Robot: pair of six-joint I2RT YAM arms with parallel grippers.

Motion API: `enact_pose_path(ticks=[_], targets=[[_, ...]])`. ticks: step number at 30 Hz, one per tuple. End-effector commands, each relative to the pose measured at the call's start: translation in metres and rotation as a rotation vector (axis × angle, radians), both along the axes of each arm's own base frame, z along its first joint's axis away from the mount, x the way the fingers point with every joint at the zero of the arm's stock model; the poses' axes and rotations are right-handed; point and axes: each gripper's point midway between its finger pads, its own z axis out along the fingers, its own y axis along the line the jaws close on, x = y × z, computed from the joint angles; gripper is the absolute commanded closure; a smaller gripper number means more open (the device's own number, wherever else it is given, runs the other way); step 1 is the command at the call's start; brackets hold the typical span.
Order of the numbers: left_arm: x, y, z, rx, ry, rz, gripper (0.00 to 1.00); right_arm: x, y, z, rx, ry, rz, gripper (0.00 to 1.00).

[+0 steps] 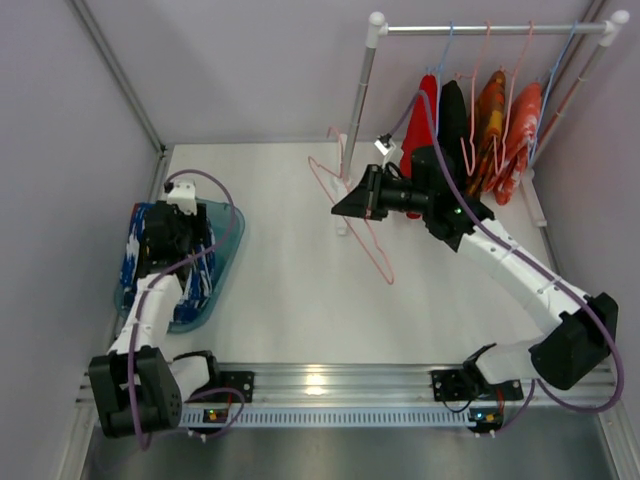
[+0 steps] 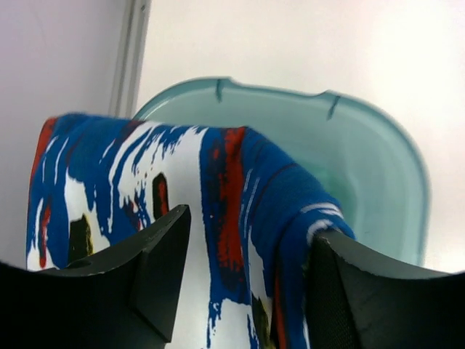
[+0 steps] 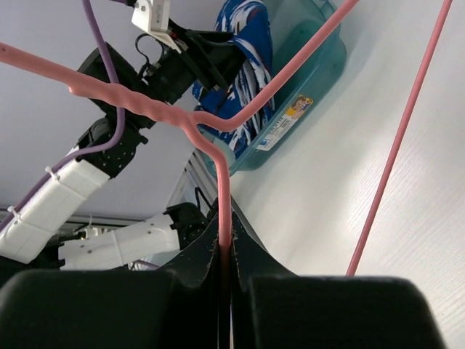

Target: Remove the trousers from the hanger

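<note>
The blue trousers (image 1: 132, 262) with white, red and dark print lie in and over the near rim of a teal basin (image 1: 226, 240) at the left. My left gripper (image 1: 172, 236) hovers right above them; in the left wrist view its jaws (image 2: 243, 273) stand wide apart with the trousers (image 2: 218, 182) between them, unpinched. My right gripper (image 1: 347, 205) is shut on the bare pink wire hanger (image 1: 366, 236), held tilted above the table's middle. In the right wrist view the fingers (image 3: 251, 251) clamp the hanger's wire (image 3: 224, 190); the trousers (image 3: 243, 36) show far off.
A white clothes rail (image 1: 490, 30) stands at the back right with a red garment (image 1: 420, 120), a black one (image 1: 452, 115) and orange patterned ones (image 1: 508, 130) on wire hangers. Its left post (image 1: 357, 110) is close behind the right gripper. Walls enclose the table.
</note>
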Motion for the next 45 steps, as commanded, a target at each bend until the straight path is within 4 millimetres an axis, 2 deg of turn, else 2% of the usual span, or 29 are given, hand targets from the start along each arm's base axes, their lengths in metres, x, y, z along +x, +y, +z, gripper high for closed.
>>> enact_pose_path(ticks=[1, 3, 4, 5, 6, 7, 8, 9, 11, 12, 13, 14, 15, 17, 18, 19, 20, 21, 26, 27, 29, 30, 33, 35, 39, 40, 45], targets=[[0.009, -0.034, 0.060, -0.115, -0.123, -0.150, 0.38, -0.008, -0.015, 0.038, 0.023, -0.125, -0.012, 1.00], [-0.005, -0.050, 0.055, -0.136, -0.074, -0.232, 0.40, -0.011, -0.018, 0.043, 0.023, -0.147, -0.011, 1.00], [-0.010, -0.066, 0.056, -0.155, -0.059, -0.322, 0.40, -0.012, -0.019, 0.043, 0.020, -0.145, -0.013, 1.00], [-0.013, -0.070, 0.059, -0.154, -0.048, -0.351, 0.38, -0.014, -0.020, 0.045, 0.022, -0.153, -0.013, 1.00], [-0.021, -0.073, 0.050, -0.170, 0.006, -0.364, 0.34, -0.015, -0.021, 0.046, 0.021, -0.158, -0.014, 1.00], [-0.023, -0.070, 0.049, -0.172, 0.020, -0.343, 0.13, -0.016, -0.022, 0.044, 0.017, -0.154, -0.013, 1.00], [-0.024, -0.069, 0.053, -0.176, 0.021, -0.329, 0.04, -0.017, -0.023, 0.047, 0.020, -0.161, -0.016, 1.00], [-0.027, -0.067, 0.052, -0.178, 0.037, -0.313, 0.01, -0.018, -0.024, 0.047, 0.018, -0.164, -0.015, 1.00], [-0.029, -0.060, 0.069, -0.174, -0.007, -0.254, 0.01, -0.020, -0.026, 0.051, 0.019, -0.175, -0.019, 1.00], [-0.035, -0.065, 0.087, -0.182, -0.053, -0.278, 0.01, -0.021, -0.028, 0.054, 0.017, -0.184, -0.024, 1.00], [-0.040, -0.074, 0.093, -0.195, -0.066, -0.322, 0.02, -0.022, -0.029, 0.056, 0.018, -0.195, -0.028, 1.00], [-0.044, -0.083, 0.107, -0.193, -0.095, -0.381, 0.03, -0.023, -0.031, 0.056, 0.014, -0.201, -0.031, 1.00], [-0.055, -0.097, 0.106, -0.220, -0.064, -0.451, 0.04, -0.024, -0.033, 0.056, 0.010, -0.206, -0.037, 1.00], [-0.062, -0.119, 0.099, -0.253, 0.030, -0.565, 0.14, -0.027, -0.038, 0.055, 0.007, -0.217, -0.056, 1.00], [-0.062, -0.130, 0.105, -0.238, 0.060, -0.598, 0.17, -0.027, -0.040, 0.054, 0.003, -0.221, -0.064, 1.00], [-0.065, -0.132, 0.079, -0.232, 0.180, -0.602, 0.22, -0.030, -0.045, 0.054, -0.001, -0.229, -0.084, 1.00], [-0.060, -0.124, 0.068, -0.187, 0.221, -0.547, 0.23, -0.030, -0.048, 0.052, -0.010, -0.236, -0.096, 1.00], [-0.060, -0.128, 0.053, -0.167, 0.268, -0.547, 0.23, -0.031, -0.051, 0.052, -0.014, -0.245, -0.106, 1.00], [-0.045, -0.108, 0.016, -0.120, 0.405, -0.413, 0.26, -0.041, -0.074, 0.060, -0.035, -0.306, -0.170, 1.00], [-0.042, -0.107, 0.003, -0.104, 0.455, -0.391, 0.27, -0.040, -0.079, 0.058, -0.047, -0.306, -0.189, 1.00], [-0.043, -0.111, -0.004, -0.113, 0.520, -0.399, 0.31, -0.044, -0.087, 0.063, -0.051, -0.331, -0.207, 1.00], [-0.044, -0.121, -0.014, -0.153, 0.571, -0.433, 0.35, -0.044, -0.091, 0.064, -0.057, -0.336, -0.218, 1.00], [-0.044, -0.135, -0.025, -0.196, 0.627, -0.458, 0.43, -0.047, -0.100, 0.060, -0.072, -0.330, -0.241, 1.00], [-0.039, -0.138, -0.031, -0.165, 0.631, -0.436, 0.43, -0.048, -0.106, 0.057, -0.073, -0.321, -0.257, 1.00], [-0.023, -0.114, -0.043, -0.067, 0.617, -0.276, 0.49, -0.049, -0.115, 0.054, -0.071, -0.304, -0.285, 1.00], [-0.019, -0.102, -0.044, -0.022, 0.610, -0.215, 0.49, -0.049, -0.116, 0.055, -0.068, -0.303, -0.288, 1.00], [-0.008, -0.080, -0.056, 0.068, 0.617, -0.110, 0.50, -0.044, -0.123, 0.054, -0.064, -0.295, -0.309, 1.00]])
